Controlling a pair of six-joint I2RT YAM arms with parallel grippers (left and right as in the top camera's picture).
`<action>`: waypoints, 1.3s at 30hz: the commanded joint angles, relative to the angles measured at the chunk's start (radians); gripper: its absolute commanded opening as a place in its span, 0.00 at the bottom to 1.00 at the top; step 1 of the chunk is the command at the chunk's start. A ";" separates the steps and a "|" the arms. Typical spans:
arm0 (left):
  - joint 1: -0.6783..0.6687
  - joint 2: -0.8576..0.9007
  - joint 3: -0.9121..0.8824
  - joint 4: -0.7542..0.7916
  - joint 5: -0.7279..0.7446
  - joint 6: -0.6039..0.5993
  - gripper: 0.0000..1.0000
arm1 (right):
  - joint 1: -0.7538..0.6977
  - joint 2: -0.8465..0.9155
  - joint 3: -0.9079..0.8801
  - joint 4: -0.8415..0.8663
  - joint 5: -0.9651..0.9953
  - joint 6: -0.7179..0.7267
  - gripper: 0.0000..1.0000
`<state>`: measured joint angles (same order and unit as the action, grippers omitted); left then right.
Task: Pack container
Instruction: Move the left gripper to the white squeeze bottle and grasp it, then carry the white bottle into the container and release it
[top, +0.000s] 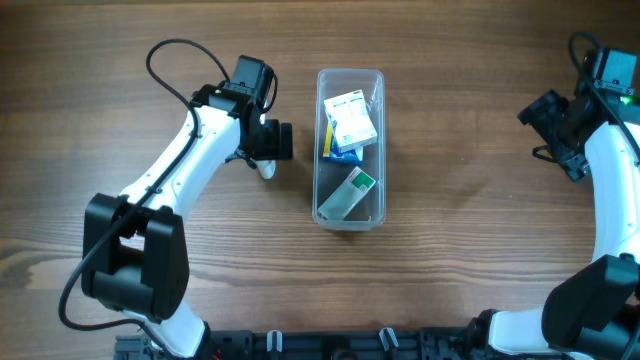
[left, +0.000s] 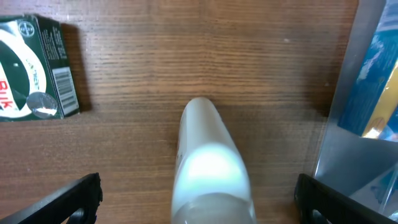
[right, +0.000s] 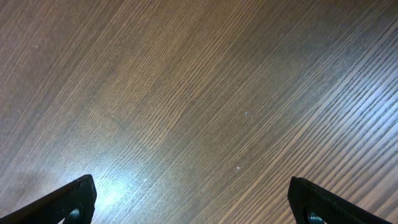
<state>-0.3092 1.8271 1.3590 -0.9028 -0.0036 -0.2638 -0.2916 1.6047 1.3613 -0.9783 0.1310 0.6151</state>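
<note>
**Container part-packed, two things left outside**

Overhead: the long clear plastic container (top: 350, 223) sits mid-table with three packs inside: one white box (top: 350, 118), one blue pack (top: 346, 153) and one green-and-white box (top: 347, 194).

Left wrist: the left gripper (left: 196, 193) gapes wide astride one white plastic bottle (left: 208, 162) without touching it. One dark green box (left: 37, 68) lies nearby.

Right wrist: the right gripper (right: 193, 196) is wide and empty over the wooden table (right: 199, 93).

We record both arms as alike: white tubular links between bulky black joint housings. A thin black cable (top: 149, 62) loops above the left arm (top: 185, 160). The right arm (top: 608, 190) carries a small green light (top: 626, 97). The fingers (left: 78, 198) are matte black.
</note>
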 joint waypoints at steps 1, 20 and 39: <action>0.003 0.006 0.015 0.017 -0.017 0.026 1.00 | -0.002 0.008 -0.002 0.002 -0.009 -0.007 1.00; 0.003 0.006 0.015 -0.014 -0.016 0.025 0.36 | -0.002 0.008 -0.002 0.003 -0.009 -0.006 1.00; -0.058 -0.148 0.331 -0.269 0.239 0.025 0.20 | -0.002 0.008 -0.002 0.003 -0.009 -0.007 1.00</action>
<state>-0.3187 1.7702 1.6592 -1.1667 0.1528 -0.2447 -0.2916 1.6047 1.3613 -0.9783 0.1310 0.6151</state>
